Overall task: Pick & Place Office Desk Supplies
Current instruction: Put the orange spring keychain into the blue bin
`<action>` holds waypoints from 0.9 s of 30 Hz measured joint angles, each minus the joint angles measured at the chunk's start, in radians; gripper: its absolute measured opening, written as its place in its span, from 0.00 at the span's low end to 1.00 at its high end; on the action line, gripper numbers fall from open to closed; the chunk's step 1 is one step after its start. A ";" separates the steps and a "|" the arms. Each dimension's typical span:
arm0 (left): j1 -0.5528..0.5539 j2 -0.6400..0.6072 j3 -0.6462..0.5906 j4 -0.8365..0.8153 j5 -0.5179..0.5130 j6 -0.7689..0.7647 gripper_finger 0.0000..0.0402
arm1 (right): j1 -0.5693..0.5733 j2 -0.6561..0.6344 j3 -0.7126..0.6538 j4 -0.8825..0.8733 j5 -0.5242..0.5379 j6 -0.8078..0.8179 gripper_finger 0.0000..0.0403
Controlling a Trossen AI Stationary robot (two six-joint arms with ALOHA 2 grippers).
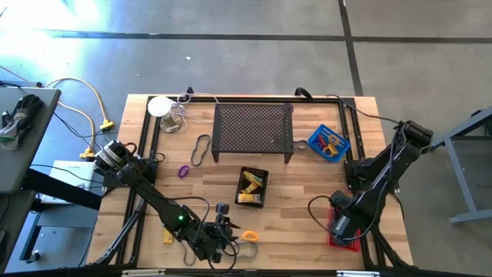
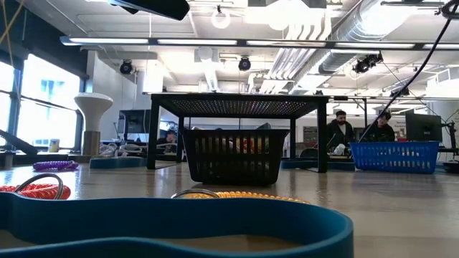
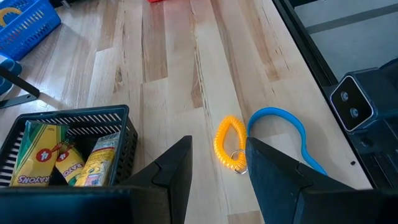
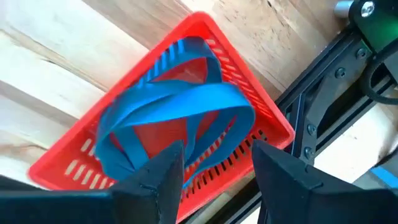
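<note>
The right pincer (image 4: 211,163) hung released over the red basket (image 4: 261,112), where blue bands (image 4: 186,102) lay. The left pincer (image 3: 217,162), also released, hovered by an orange coil ring (image 3: 229,144), well apart from that basket.

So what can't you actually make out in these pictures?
- Red basket, high view: mostly hidden under the right gripper.
- Black basket, low view: its mesh wall hides the contents.
- Blue band, low view: blurred, blocks the near table.
- Blue basket, high view: contents too small.
</note>
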 joint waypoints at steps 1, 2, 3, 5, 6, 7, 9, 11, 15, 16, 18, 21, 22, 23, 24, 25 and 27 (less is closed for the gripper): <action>0.000 0.000 0.000 0.000 0.000 0.000 0.35 | 0.000 -0.009 0.000 0.000 0.015 0.000 0.44; 0.000 0.000 0.000 0.000 0.000 0.000 0.35 | 0.000 -0.018 0.000 0.000 0.038 0.001 0.44; 0.000 0.000 0.000 0.000 0.000 0.000 0.35 | 0.000 -0.029 0.000 0.000 0.066 0.001 0.44; 0.000 0.000 0.000 -0.001 0.000 0.000 0.35 | 0.001 -0.056 0.000 0.000 0.125 0.009 0.44; 0.000 0.000 0.000 -0.003 0.000 0.000 0.35 | 0.005 -0.069 0.000 0.000 0.156 0.020 0.44; 0.000 0.000 0.000 -0.005 0.000 0.000 0.35 | 0.008 -0.081 0.000 0.000 0.182 0.027 0.44; 0.000 0.000 0.000 -0.006 0.000 0.000 0.35 | 0.014 -0.103 0.000 -0.003 0.234 0.032 0.44; 0.000 0.000 0.000 -0.006 0.000 0.000 0.35 | 0.021 -0.119 0.000 -0.004 0.302 0.031 0.44; 0.000 0.000 0.000 -0.004 0.000 0.000 0.35 | 0.049 -0.143 0.000 -0.005 0.521 0.009 0.44; 0.000 0.000 0.000 -0.004 0.000 0.000 0.35 | 0.055 -0.145 0.000 -0.005 0.583 -0.008 0.44; 0.000 0.000 0.000 -0.003 0.000 0.000 0.35 | 0.062 -0.146 0.000 -0.005 0.708 -0.053 0.44; 0.000 0.000 0.000 -0.003 0.000 0.000 0.35 | 0.070 -0.146 0.000 -0.004 0.932 -0.141 0.44; 0.002 0.000 0.000 -0.003 0.000 0.000 0.35 | 0.072 -0.146 0.000 0.000 1.008 -0.173 0.44; 0.003 0.000 0.000 -0.003 0.000 0.000 0.35 | 0.072 -0.146 0.000 0.009 1.078 -0.206 0.44; 0.003 0.000 0.000 -0.003 0.000 0.000 0.35 | 0.070 -0.146 0.000 0.022 1.141 -0.240 0.44; 0.003 0.000 0.000 -0.003 0.000 0.000 0.35 | 0.068 -0.146 0.000 0.038 1.201 -0.271 0.44; 0.003 0.000 0.000 -0.004 0.000 0.000 0.35 | 0.062 -0.146 0.000 0.087 1.306 -0.321 0.44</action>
